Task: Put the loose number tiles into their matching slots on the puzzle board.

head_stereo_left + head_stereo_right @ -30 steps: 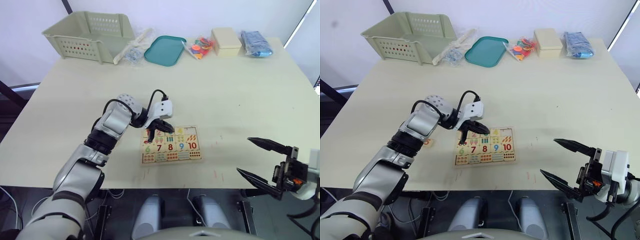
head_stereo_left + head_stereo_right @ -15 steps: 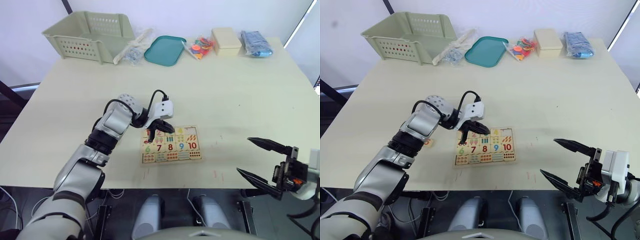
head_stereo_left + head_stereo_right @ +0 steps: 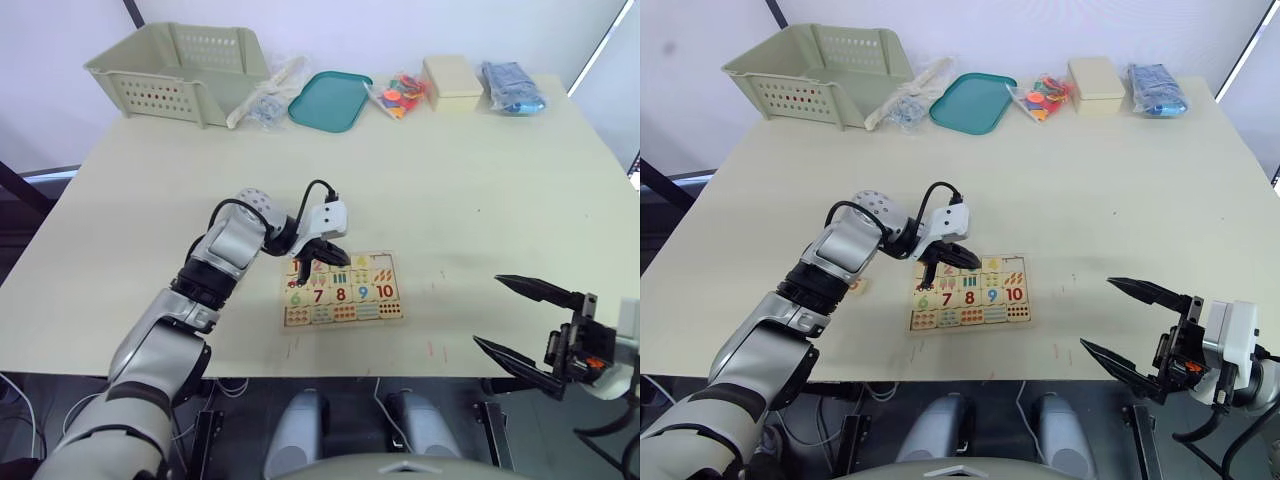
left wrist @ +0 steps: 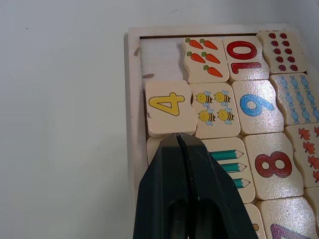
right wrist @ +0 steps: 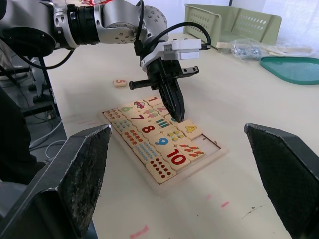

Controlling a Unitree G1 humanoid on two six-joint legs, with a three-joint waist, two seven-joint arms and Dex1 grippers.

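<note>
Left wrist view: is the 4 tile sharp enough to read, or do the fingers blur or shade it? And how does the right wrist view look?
Left wrist view: the 4 tile reads sharp and evenly lit, without glare; the shut left gripper is soft and dark at the bottom. Right wrist view: the right gripper's open fingers are large and blurred up close, while the puzzle board beyond stays readable.

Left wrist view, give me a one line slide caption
Shut left gripper holds still beside the 4 tile on the puzzle board.

Silver-grey segmented arm, black joints, looping black cable, white wrist block, black-fingered left pincer (image 3: 322, 262).
</note>
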